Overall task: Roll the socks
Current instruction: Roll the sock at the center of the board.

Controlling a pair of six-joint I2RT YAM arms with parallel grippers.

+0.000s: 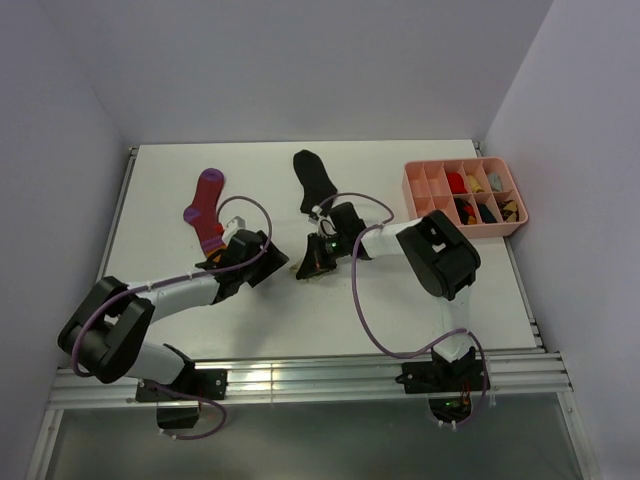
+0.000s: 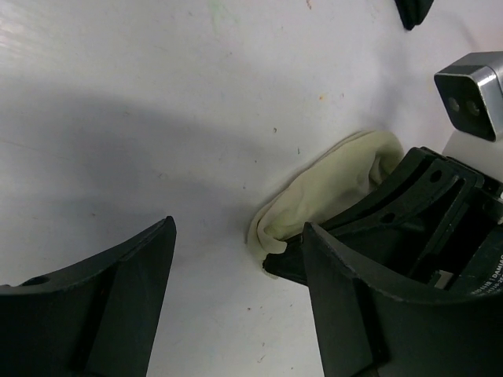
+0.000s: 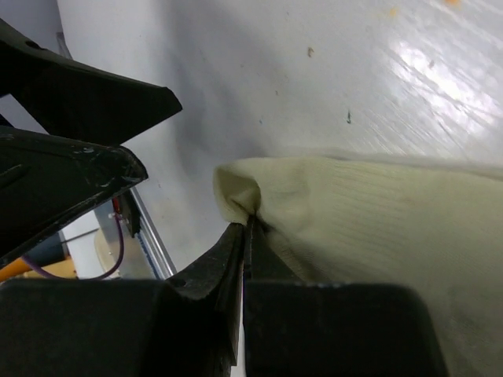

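Small cream fabric sock [image 2: 330, 184] lies diagonally at our left wrist, nearly hidden overhead, right gripper [image 3: 247, 228] pinching its fold, left gripper [image 2: 240, 236] spread.

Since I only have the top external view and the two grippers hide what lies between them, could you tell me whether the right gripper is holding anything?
Observer: Yes. The right wrist view shows the right gripper shut on a fold at one end of the cream sock.
Operator: Thank you. Has the left gripper gripped it too?
Observer: No. In the left wrist view its jaws stand apart, and the sock's end lies just ahead of them, unclamped.
Operator: Is the sock lifted?
Observer: It appears to rest on the table, bunched in a loose lump.
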